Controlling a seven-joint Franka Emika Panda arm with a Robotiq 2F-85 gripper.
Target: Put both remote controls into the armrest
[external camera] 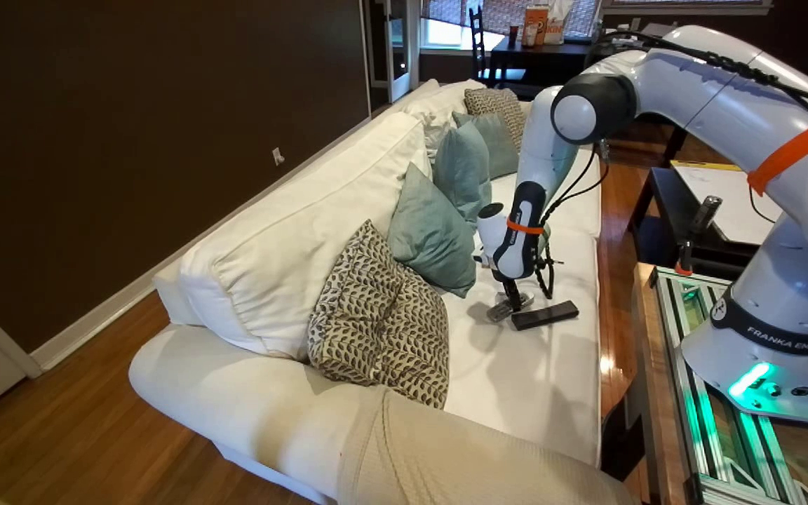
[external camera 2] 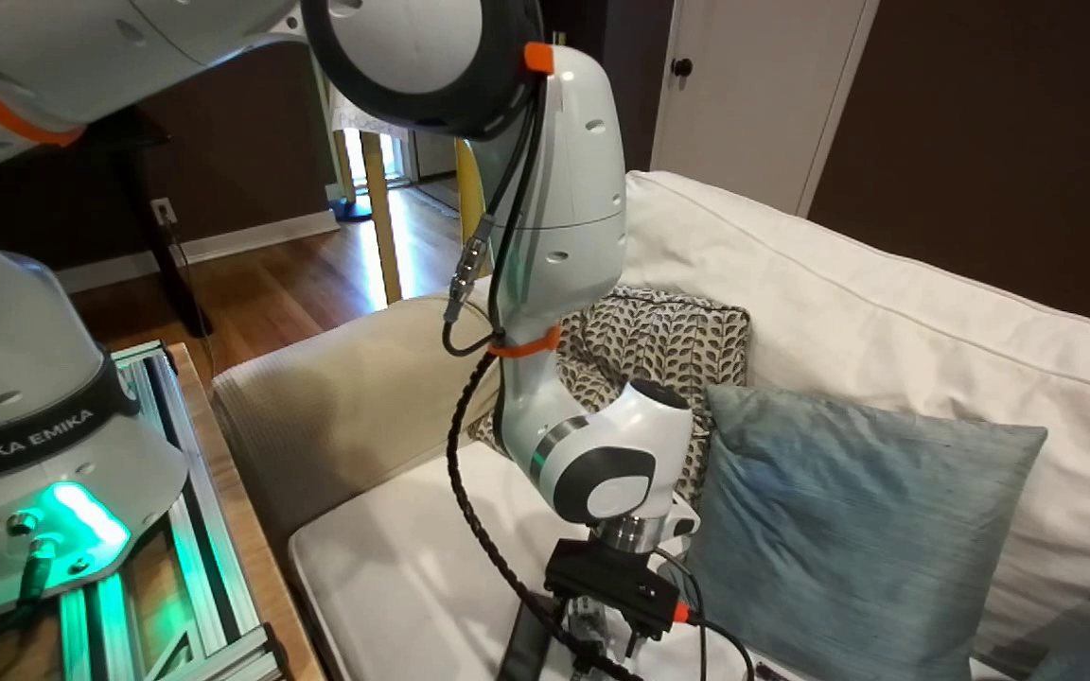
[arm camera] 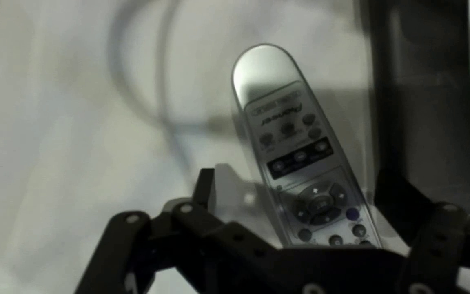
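Observation:
A silver-grey remote control [arm camera: 296,151] with dark buttons lies tilted on the white seat cushion; its lower end is hidden behind the gripper body in the wrist view. My gripper [arm camera: 298,185] is open over it, one finger on each side, with gaps showing between fingers and remote. Beside it rests the plain black remote control [arm camera: 426,122], and the right finger overlaps its edge in that view; contact cannot be told. In an exterior view the silver-grey remote [external camera: 500,311] is partly behind the gripper, near the black remote [external camera: 546,315]. The cream armrest [external camera: 250,400] forms the sofa's near end.
A black-and-white patterned cushion [external camera: 383,322] leans between the armrest and the remotes. Teal cushions [external camera: 432,235] line the backrest [external camera: 320,231], close to the arm's wrist. A wooden, metal-railed stand [external camera: 663,393] carries the robot base. A dark table [external camera: 667,203] stands beyond the sofa's front edge.

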